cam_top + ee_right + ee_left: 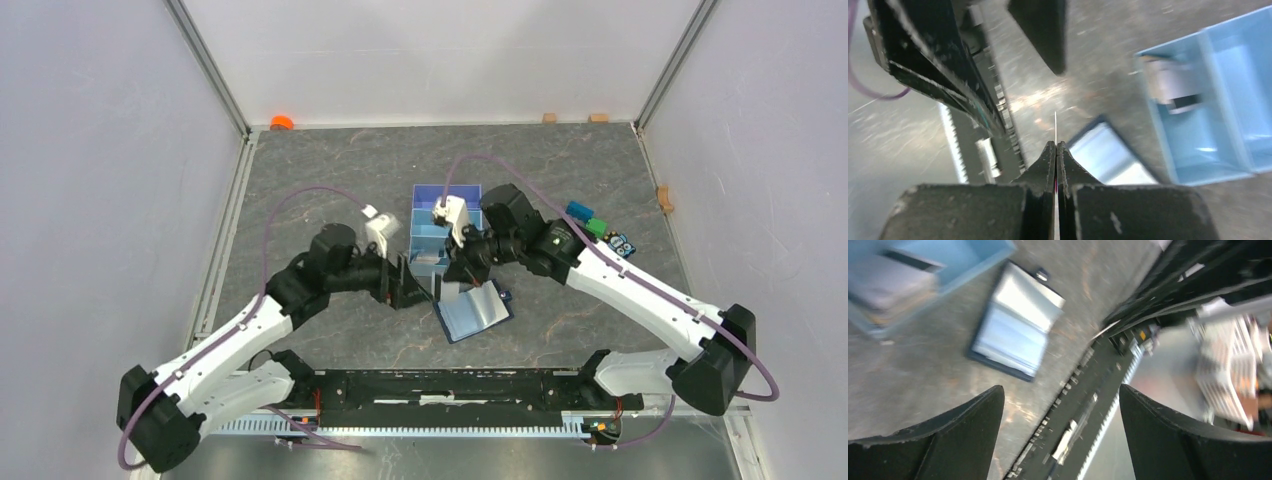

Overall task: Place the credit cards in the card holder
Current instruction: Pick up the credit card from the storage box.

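Observation:
The card holder (pixel 476 312) lies open on the table, dark navy with pale blue pockets; it also shows in the left wrist view (pixel 1015 325) and the right wrist view (pixel 1108 155). My right gripper (pixel 456 278) (pixel 1056 144) is shut on a thin credit card (pixel 1055 127), seen edge-on, held high above the holder's left edge. More grey-white cards (pixel 1168 85) (pixel 888 287) lie in the tray's near compartment. My left gripper (pixel 412 286) (pixel 1060 390) is open and empty, just left of the holder.
The light-blue and purple three-compartment tray (pixel 445 195) stands right behind the holder. Coloured toy blocks (pixel 590 225) lie to the right by the right arm. An orange object (pixel 282 122) and small wooden blocks (pixel 548 117) sit at the back edge. A black rail (pixel 450 385) runs along the near edge.

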`<state>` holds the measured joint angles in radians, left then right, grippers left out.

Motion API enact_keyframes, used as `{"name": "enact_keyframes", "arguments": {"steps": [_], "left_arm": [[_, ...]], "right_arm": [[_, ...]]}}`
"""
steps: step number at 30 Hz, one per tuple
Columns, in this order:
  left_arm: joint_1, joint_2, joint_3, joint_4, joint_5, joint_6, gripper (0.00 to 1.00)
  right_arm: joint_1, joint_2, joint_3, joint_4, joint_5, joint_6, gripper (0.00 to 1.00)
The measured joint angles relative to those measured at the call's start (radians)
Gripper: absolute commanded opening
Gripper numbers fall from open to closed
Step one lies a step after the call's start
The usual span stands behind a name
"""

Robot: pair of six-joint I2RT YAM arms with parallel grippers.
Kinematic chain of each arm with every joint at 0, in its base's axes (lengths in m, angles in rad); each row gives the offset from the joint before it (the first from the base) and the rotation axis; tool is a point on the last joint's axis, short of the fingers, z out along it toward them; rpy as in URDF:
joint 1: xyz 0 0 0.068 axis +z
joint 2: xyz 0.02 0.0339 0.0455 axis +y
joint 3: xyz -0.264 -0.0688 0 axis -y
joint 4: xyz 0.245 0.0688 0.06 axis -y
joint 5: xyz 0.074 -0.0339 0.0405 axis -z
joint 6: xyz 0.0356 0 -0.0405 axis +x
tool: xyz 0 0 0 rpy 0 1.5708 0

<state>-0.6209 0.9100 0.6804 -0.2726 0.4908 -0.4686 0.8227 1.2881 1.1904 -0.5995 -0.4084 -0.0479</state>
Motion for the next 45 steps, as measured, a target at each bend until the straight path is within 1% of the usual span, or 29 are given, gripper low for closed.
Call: {"name": "enact_keyframes", "arguments": {"steps": [2,3,5,8,10,11,12,13,14,15,16,17,18,19,20,22,23,26,27,31,35,36,37,38,39,40,41,42,45], "left_arm": [[-0.09,0.025,0.007,0.014,0.043,0.016,0.84],[-0.13,0.043,0.011,0.017,0.064,0.021,0.79],[-0.198,0.076,0.015,0.021,0.107,0.039,0.66],[-0.234,0.089,0.014,0.019,0.143,0.056,0.5],[-0.246,0.086,0.014,0.023,0.154,0.064,0.48],[-0.251,0.086,0.015,0.025,0.159,0.065,0.44],[-0.256,0.086,0.015,0.028,0.163,0.066,0.36],[-0.26,0.086,0.014,0.029,0.166,0.066,0.25],[-0.264,0.086,0.015,0.028,0.166,0.065,0.11],[-0.269,0.086,0.014,0.031,0.167,0.068,0.03],[-0.273,0.086,0.014,0.037,0.171,0.071,0.02],[-0.276,0.084,0.014,0.042,0.175,0.067,0.02],[-0.281,0.08,0.014,0.049,0.178,0.069,0.02],[-0.287,0.072,0.008,0.071,0.173,0.064,0.02],[-0.288,0.061,-0.003,0.091,0.166,0.056,0.02],[-0.288,0.027,-0.041,0.141,0.135,0.028,0.02],[-0.288,0.0,-0.073,0.178,0.115,0.005,0.02],[-0.288,-0.074,-0.162,0.282,0.06,-0.068,0.02],[-0.288,-0.089,-0.186,0.317,0.045,-0.095,0.02],[-0.288,-0.087,-0.215,0.41,0.004,-0.164,0.02],[-0.289,-0.054,-0.219,0.466,-0.021,-0.202,0.03],[-0.289,-0.042,-0.224,0.475,-0.023,-0.213,0.13],[-0.288,-0.034,-0.227,0.481,-0.023,-0.222,0.24],[-0.288,-0.027,-0.229,0.49,-0.024,-0.226,0.4],[-0.288,-0.019,-0.229,0.495,-0.031,-0.232,0.53],[-0.288,-0.008,-0.228,0.496,-0.045,-0.243,0.6],[-0.289,0.007,-0.228,0.491,-0.055,-0.257,0.65],[-0.292,0.021,-0.228,0.481,-0.07,-0.27,0.67],[-0.298,0.063,-0.228,0.435,-0.132,-0.306,0.69]], "right_arm": [[0.0,-0.02,-0.051,-0.004,-0.108,0.025,0.0],[0.0,-0.03,-0.074,-0.004,-0.148,0.039,0.0],[0.002,-0.047,-0.108,-0.01,-0.216,0.063,0.0],[0.002,-0.067,-0.124,-0.014,-0.277,0.089,0.0],[0.002,-0.08,-0.126,-0.006,-0.301,0.103,0.0],[0.002,-0.089,-0.126,-0.001,-0.315,0.109,0.0],[0.002,-0.095,-0.126,0.005,-0.327,0.116,0.0],[0.002,-0.101,-0.126,0.012,-0.34,0.123,0.0],[0.002,-0.104,-0.126,0.019,-0.352,0.128,0.02],[0.002,-0.106,-0.126,0.026,-0.363,0.134,0.18],[0.002,-0.107,-0.126,0.032,-0.368,0.137,0.35],[0.002,-0.108,-0.126,0.035,-0.367,0.144,0.52],[0.0,-0.108,-0.128,0.037,-0.362,0.15,0.64],[-0.003,-0.108,-0.129,0.039,-0.354,0.155,0.71],[-0.008,-0.112,-0.131,0.042,-0.341,0.158,0.76],[-0.017,-0.13,-0.143,0.052,-0.316,0.178,0.77],[-0.028,-0.15,-0.163,0.071,-0.301,0.19,0.76],[-0.065,-0.224,-0.251,0.145,-0.276,0.251,0.64],[-0.072,-0.244,-0.28,0.172,-0.272,0.275,0.59],[-0.075,-0.283,-0.417,0.334,-0.285,0.397,0.42],[-0.075,-0.299,-0.53,0.5,-0.301,0.525,0.02],[-0.074,-0.307,-0.541,0.524,-0.3,0.534,0.0],[-0.075,-0.318,-0.552,0.536,-0.302,0.556,0.0],[-0.076,-0.324,-0.556,0.539,-0.301,0.559,0.0],[-0.085,-0.327,-0.557,0.536,-0.299,0.565,0.0],[-0.091,-0.328,-0.557,0.534,-0.293,0.564,0.0],[-0.093,-0.327,-0.557,0.529,-0.283,0.558,0.0],[-0.121,-0.325,-0.557,0.515,-0.272,0.551,0.0],[-0.208,-0.298,-0.56,0.464,-0.24,0.518,0.0]]}}
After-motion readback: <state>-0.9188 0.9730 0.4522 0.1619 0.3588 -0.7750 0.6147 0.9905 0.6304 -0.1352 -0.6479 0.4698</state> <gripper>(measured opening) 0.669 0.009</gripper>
